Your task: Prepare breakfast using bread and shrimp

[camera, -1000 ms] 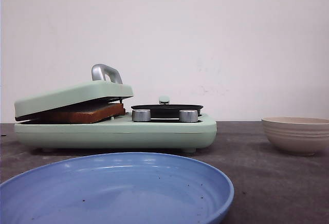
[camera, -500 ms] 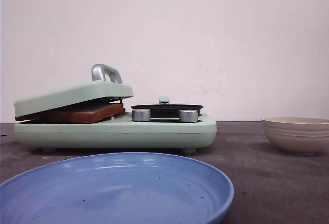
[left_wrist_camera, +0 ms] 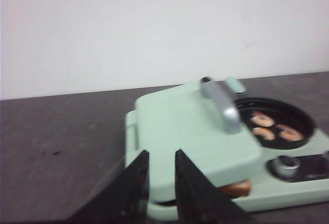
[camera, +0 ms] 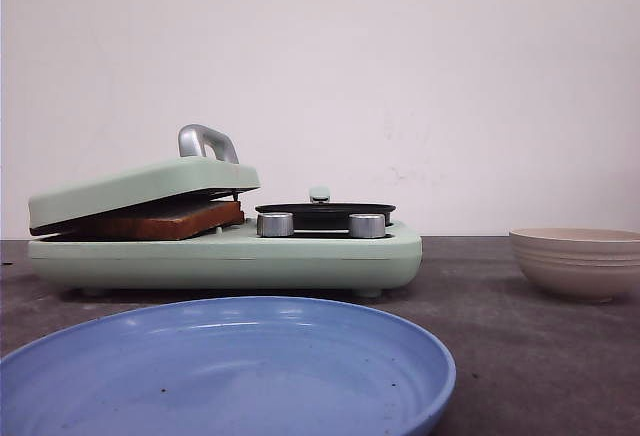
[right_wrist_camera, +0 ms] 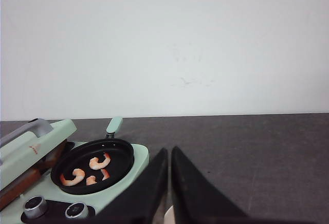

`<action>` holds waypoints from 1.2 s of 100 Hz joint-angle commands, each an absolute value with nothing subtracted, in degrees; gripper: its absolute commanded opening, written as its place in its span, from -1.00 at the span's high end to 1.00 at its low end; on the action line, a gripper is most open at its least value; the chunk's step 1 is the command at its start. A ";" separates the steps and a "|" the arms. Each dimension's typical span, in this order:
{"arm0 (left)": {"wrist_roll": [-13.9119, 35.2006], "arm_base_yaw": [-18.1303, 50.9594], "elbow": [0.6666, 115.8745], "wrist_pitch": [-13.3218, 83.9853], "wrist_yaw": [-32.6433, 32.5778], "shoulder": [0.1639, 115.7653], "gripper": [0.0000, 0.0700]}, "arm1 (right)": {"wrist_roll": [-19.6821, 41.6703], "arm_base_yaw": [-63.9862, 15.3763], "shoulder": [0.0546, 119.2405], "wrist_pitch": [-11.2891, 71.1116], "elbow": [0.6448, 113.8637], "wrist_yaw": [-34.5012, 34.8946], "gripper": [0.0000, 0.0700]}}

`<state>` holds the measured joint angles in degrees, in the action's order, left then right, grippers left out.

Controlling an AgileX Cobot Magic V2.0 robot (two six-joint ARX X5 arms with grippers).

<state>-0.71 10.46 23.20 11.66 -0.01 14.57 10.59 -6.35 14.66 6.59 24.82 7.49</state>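
Two end effectors: left [left_wrist_camera: 159,183] slightly parted, right [right_wrist_camera: 168,183] nearly closed, both empty; dark tabletop [camera: 520,356], white wall [camera: 400,56].

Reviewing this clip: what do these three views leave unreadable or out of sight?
- Bread: the front view shows only a browned edge; the press lid covers the rest, so the slice count is unclear.
- Shrimp: hidden in the front view by the pan rim.
- Beige bowl: contents below its rim, right edge cropped.
- Knob markings: blurred in the left wrist view.
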 commanded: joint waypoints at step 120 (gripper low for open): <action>4.45 2.74 0.78 10.76 -1.67 0.16 0.95 | 11.16 -6.50 14.81 6.00 25.17 7.46 0.99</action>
<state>4.38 2.85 1.85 10.61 -1.58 0.25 10.59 -6.35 14.66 6.59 24.82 7.49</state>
